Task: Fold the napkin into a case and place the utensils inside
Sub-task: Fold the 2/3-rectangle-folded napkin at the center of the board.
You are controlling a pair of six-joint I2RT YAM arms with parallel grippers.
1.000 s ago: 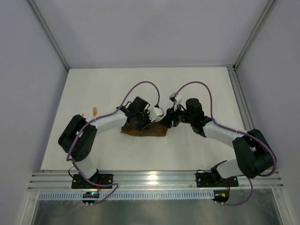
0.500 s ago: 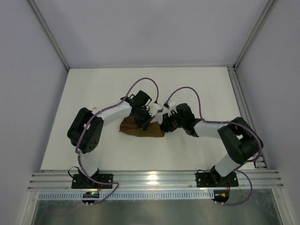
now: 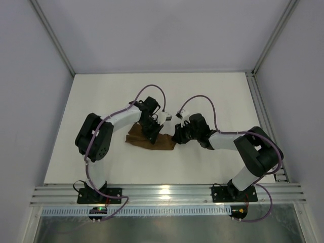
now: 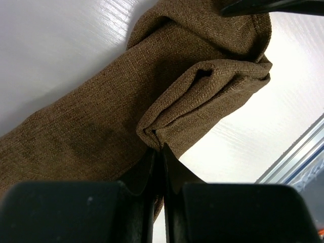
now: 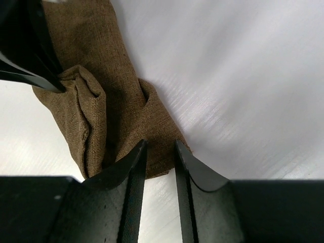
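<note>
On the bench [image 3: 101,91] your left gripper [image 4: 158,152], clenching the napkin [image 4: 96,126], has drawn a fold across; the right gripper [image 5: 157,152] grasp is unclear.

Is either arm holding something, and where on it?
The left tool pinches a raised fold of the dark brown cloth napkin; the right tool straddles its end, grip unclear.

Robot lab test cell, white table [image 3: 217,96], plain grey walls [image 3: 162,30], aluminium frame rails [image 3: 162,195] along the near edge
</note>
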